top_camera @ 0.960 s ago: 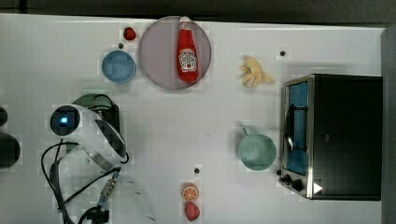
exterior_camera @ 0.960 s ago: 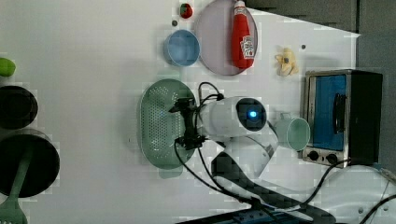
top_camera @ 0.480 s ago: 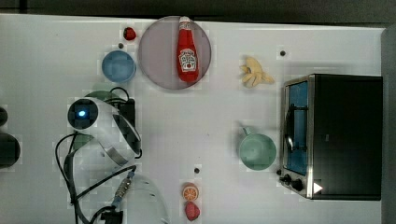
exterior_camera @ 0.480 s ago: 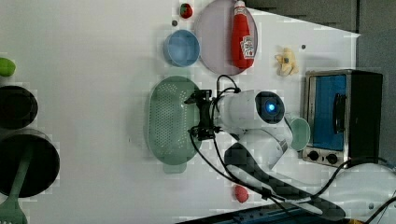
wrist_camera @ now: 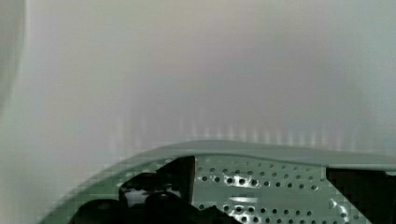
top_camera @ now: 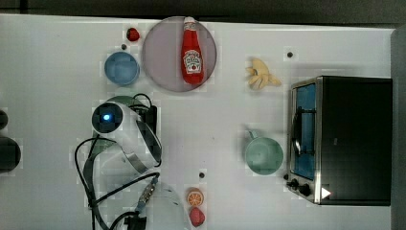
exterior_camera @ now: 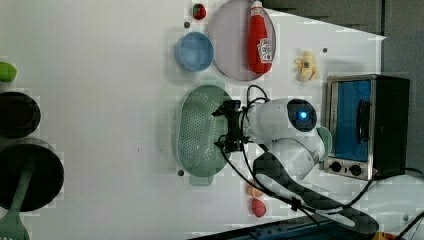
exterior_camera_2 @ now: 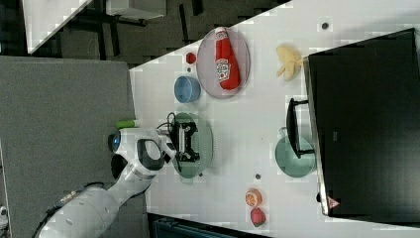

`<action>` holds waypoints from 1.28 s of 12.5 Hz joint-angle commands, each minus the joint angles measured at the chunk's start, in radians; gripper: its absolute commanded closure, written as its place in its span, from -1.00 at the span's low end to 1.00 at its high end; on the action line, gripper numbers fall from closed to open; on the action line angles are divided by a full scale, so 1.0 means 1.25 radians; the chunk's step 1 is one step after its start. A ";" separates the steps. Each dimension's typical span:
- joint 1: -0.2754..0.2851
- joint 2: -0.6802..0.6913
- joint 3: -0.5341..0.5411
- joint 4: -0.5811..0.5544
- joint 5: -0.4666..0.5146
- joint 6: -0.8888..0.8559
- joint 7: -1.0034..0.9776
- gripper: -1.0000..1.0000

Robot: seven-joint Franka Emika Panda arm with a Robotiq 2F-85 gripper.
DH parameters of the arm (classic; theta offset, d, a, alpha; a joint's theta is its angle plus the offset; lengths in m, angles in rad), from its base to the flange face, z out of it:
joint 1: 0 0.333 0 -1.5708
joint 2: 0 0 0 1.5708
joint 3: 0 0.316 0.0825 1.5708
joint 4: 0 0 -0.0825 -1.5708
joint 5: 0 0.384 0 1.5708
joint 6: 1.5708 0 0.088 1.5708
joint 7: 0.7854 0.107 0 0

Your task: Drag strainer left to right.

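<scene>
The pale mint-green oval plastic strainer [exterior_camera: 197, 132], perforated w/ many small holes, sits on the white tabletop [exterior_camera: 100, 125] – take it as the landmark. In the left view the black two-finger gripper [exterior_camera: 227, 126] hangs over the strainer's rim on the toaster-oven side, fingers spread wide apart w/ the rim between them; whether a finger tip touches the strainer's wall can't be told. The wrist view looks across the holed inside [wrist_camera: 261, 186] w/ dark finger parts at both lower corners.

In the top view the white arm [top_camera: 127, 134] covers most of the strainer; only a bit of green rim [top_camera: 119, 99] shows.

Relative to the strainer, per the left view:
- small round blue bowl [exterior_camera: 194, 51] – just beyond one narrow end
- grey round plate [exterior_camera: 235, 42] w/ a red ketchup bottle [exterior_camera: 260, 37] lying on it, next to the bowl
- teal-green mug [exterior_camera: 325, 140], behind the arm, near the steel toaster oven [exterior_camera: 365, 125]
- orange half [exterior_camera: 255, 191] and red strawberry [exterior_camera: 258, 207] past the other narrow end
- yellow banana bunch [exterior_camera: 306, 67] well apart, by the oven
</scene>
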 commanded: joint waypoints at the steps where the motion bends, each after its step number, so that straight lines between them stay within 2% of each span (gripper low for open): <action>1: -0.031 -0.039 0.000 -0.019 -0.005 -0.002 -0.042 -1.00; 9: -0.062 -0.078 -0.072 -0.071 -0.005 -0.001 -0.154 -1.00; 16: -0.067 -0.098 -0.185 -0.096 -0.005 0.011 -0.271 -1.00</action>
